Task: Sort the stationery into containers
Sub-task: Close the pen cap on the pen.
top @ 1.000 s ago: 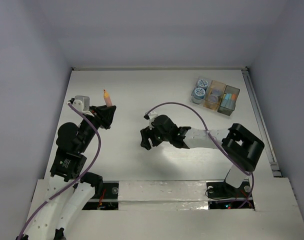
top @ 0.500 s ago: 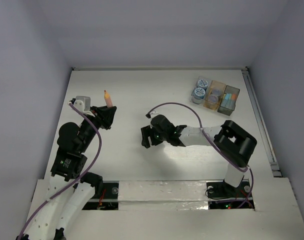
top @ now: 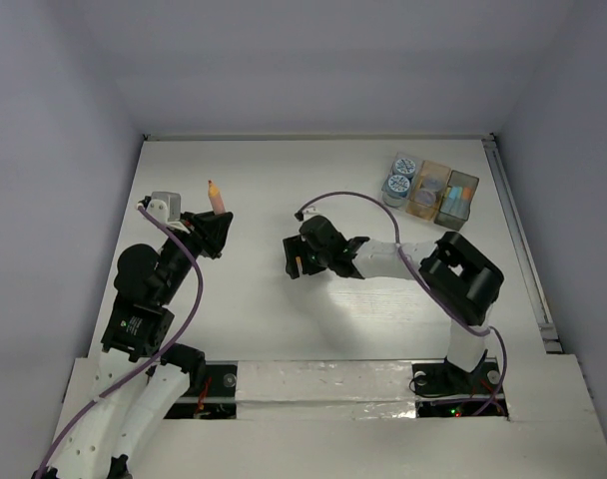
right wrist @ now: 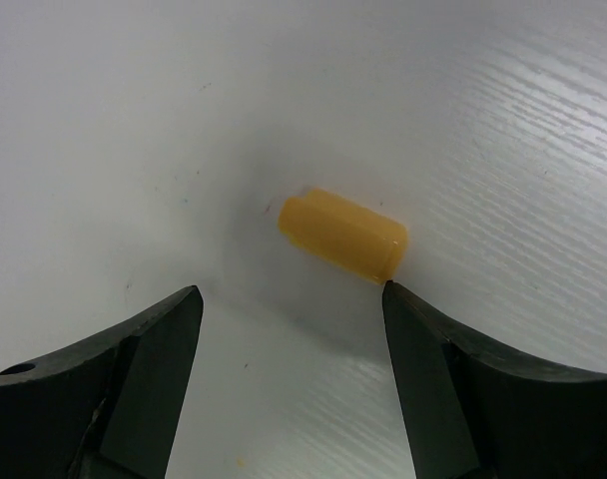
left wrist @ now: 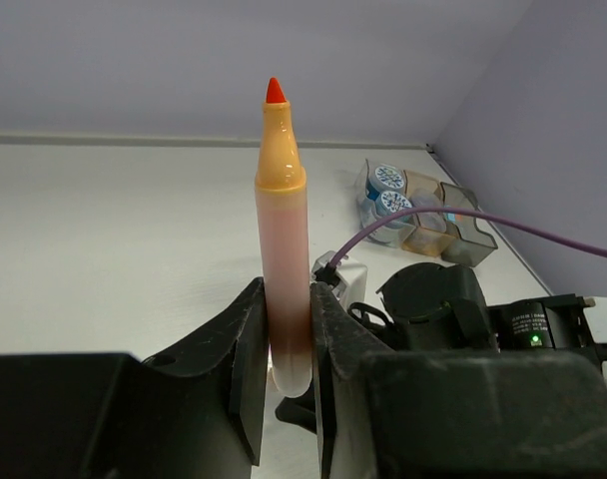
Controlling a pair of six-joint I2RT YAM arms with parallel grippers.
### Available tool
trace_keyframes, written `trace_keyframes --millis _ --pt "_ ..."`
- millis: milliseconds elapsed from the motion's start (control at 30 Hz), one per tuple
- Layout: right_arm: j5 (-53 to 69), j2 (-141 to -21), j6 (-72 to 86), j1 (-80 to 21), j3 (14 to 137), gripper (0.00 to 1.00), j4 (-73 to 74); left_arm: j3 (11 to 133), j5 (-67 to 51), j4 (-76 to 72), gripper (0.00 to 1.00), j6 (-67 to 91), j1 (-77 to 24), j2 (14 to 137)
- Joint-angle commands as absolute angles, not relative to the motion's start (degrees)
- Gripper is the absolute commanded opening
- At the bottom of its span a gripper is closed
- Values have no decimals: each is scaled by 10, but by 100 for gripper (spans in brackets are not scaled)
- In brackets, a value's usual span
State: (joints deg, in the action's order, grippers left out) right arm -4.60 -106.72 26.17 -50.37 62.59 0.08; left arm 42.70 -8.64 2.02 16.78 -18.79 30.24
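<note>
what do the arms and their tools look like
The left arm and right arm share white links, bulky black joints and a looping purple cable. The left tool and right tool are black, with two broad wedge-shaped fingers.

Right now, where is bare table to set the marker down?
Bare: the far-middle table, between orange marker and rolls, and the near-centre this side of the right gripper. Crowded: far-right corner, rolls beside both containers. An orange cap lies at the right gripper's tips.
</note>
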Motion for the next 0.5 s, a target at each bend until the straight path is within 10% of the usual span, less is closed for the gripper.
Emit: trace_keyframes --millis 0,467 --pt "-61 -1080 247 -497 662 79 14 424 -94 -5 0 165 -191 301" --pt "-11 -1056 249 -465 659 88 10 425 -95 -4 0 164 -191 304"
